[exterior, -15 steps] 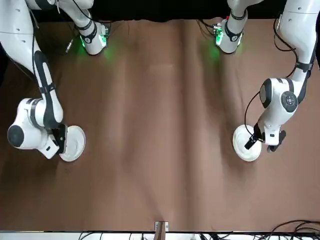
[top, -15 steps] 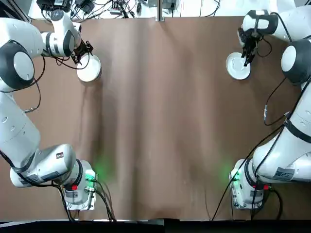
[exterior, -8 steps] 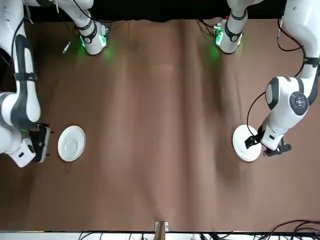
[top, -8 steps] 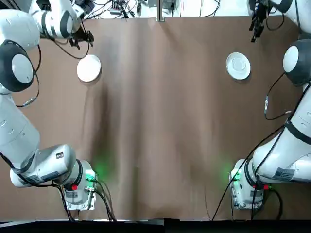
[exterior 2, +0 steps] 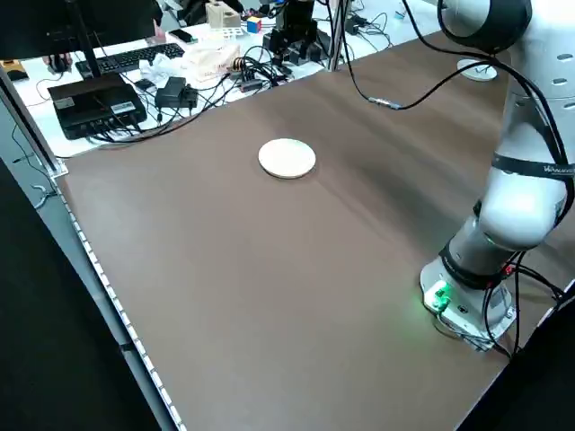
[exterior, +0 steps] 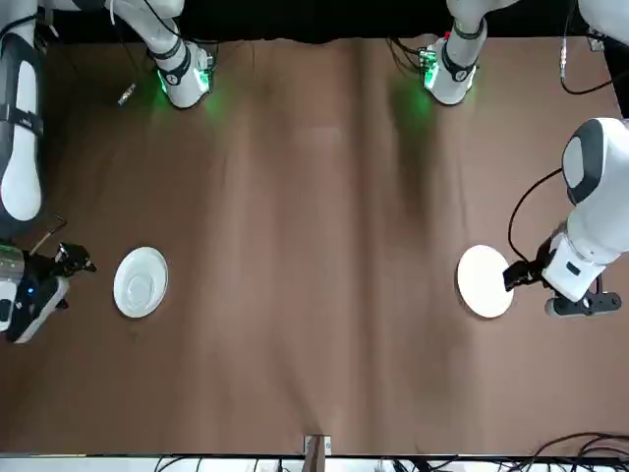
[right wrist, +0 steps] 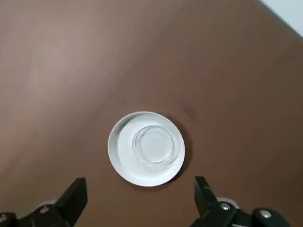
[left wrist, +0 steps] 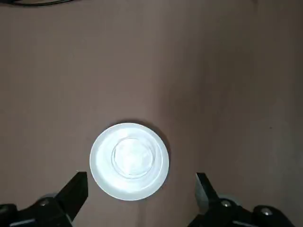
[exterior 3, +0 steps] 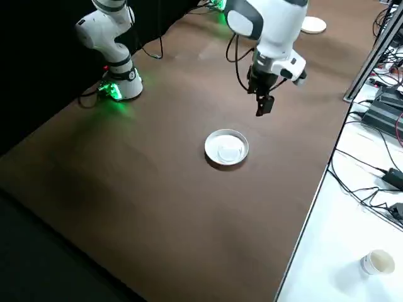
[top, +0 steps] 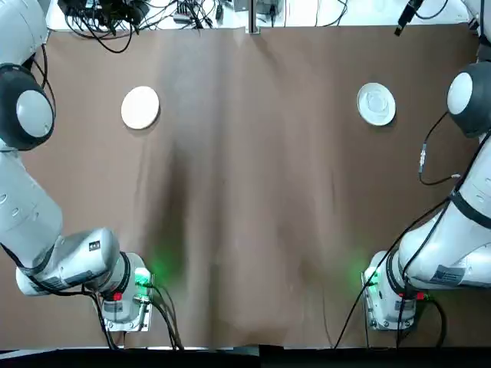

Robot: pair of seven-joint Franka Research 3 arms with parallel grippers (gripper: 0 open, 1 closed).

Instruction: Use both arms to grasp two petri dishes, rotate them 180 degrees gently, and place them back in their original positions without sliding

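1. Two clear round petri dishes lie flat, each centred on a flat white round disc (no long axis).
2. Left gripper and right gripper hang above their dishes, fingers wide, holding nothing.
3. Brown table; black cables along its far edge.

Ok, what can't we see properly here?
Left pincer: cut off or lost among cables at the top view's upper edge.
Left petri dish: too faint against its white disc in top and left side views.
Whether either dish was turned: clear, no marks visible.
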